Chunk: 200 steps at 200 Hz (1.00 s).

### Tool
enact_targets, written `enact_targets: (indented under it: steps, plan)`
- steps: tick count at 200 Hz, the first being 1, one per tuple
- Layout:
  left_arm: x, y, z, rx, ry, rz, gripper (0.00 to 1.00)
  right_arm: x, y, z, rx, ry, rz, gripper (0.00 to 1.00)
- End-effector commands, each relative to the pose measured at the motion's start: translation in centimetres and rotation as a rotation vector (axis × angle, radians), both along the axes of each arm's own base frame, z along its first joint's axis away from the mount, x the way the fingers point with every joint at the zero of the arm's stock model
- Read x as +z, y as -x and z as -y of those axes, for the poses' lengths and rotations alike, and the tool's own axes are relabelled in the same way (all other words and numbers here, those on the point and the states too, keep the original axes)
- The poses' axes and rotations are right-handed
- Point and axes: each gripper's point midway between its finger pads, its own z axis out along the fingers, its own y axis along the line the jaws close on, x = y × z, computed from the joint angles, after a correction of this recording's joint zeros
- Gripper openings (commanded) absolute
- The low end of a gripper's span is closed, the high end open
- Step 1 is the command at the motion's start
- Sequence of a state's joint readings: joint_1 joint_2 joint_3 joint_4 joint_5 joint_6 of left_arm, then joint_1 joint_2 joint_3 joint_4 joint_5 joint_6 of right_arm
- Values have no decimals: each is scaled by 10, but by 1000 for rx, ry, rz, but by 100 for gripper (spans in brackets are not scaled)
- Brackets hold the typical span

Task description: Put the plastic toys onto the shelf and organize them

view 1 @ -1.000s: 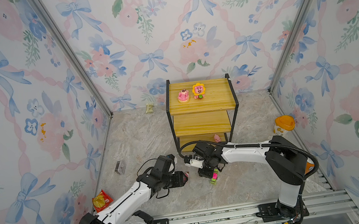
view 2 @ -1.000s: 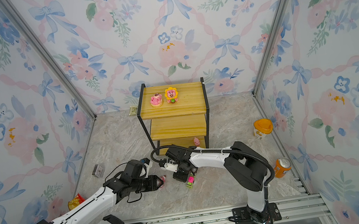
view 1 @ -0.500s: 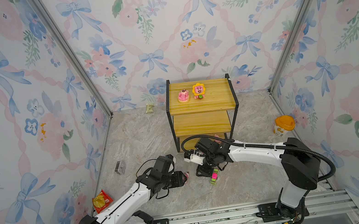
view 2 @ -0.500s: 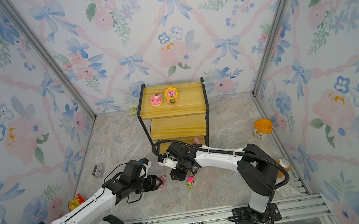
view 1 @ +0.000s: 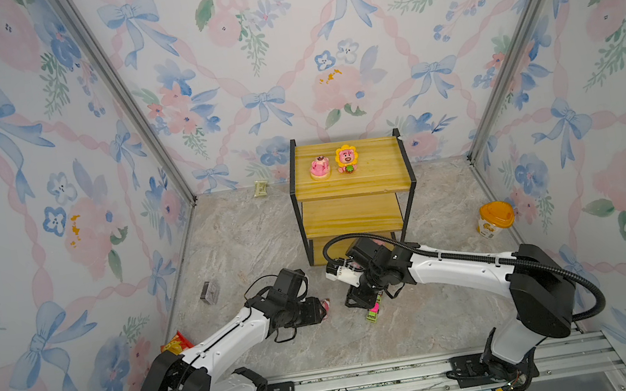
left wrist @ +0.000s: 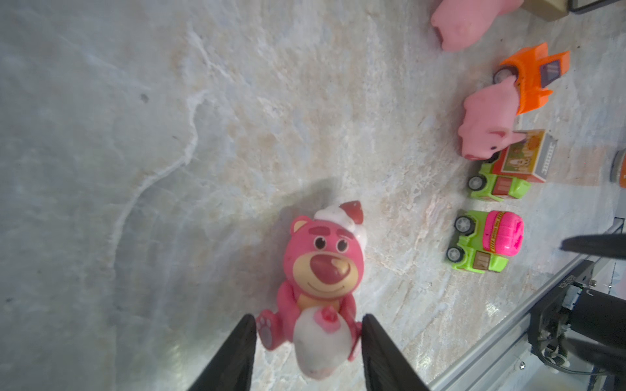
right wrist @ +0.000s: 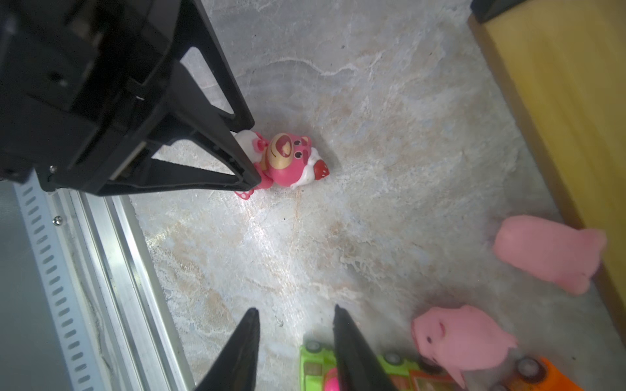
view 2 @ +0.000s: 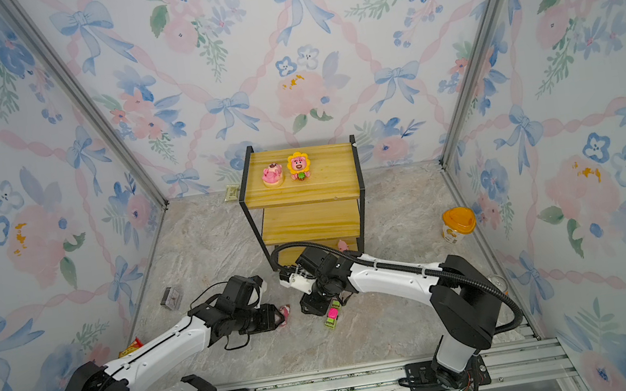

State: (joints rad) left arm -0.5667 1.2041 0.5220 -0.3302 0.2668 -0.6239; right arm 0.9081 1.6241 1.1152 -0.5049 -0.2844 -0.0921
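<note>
A pink bear [left wrist: 321, 264] with a white and red cap lies on the marble floor, also seen in both top views [view 1: 325, 304] [view 2: 286, 312]. My left gripper [left wrist: 308, 321] is part open around its lower body, one finger against each side. My right gripper [right wrist: 296, 313] stands open over bare floor, one finger above the pink-green car [right wrist: 318, 365] [view 1: 374, 311]. Beside that car are the red-green car [left wrist: 508, 169], the orange car [left wrist: 531, 78] and two pink pigs [right wrist: 460, 342] [right wrist: 548, 257]. The shelf [view 1: 379, 170] carries a pink bear [view 1: 319, 167] and the sunflower bear [view 1: 346, 159] on its top board.
A yellow-lidded cup [view 1: 495, 217] stands at the right wall. A red snack packet [view 1: 175, 343] and a small dark box [view 1: 210, 292] lie at the left. A small packet [view 1: 260, 188] rests by the back wall. The metal rail [view 1: 372, 381] runs along the front.
My right gripper's jaws have opened wider, and that arm's elbow has swung out to the right. The left gripper has stayed in place on the bear.
</note>
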Motion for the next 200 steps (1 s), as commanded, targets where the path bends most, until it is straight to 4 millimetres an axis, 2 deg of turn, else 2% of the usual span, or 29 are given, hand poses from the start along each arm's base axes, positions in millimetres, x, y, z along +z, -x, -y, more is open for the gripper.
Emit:
enact_targets:
  steps: [1,121,147,200]
  plan:
    - [2,-4,2,-26,-4,1,51,2,2,9,-26,0,-17,40]
    - [2,2,61,-110,114,-25,49,-1,-1,23,-57,23,-19,41]
    - [10,2,70,-123,150,-25,48,0,-3,29,-84,24,-29,42]
    - [35,9,71,-92,231,-1,49,-3,-6,40,-194,55,-102,48]
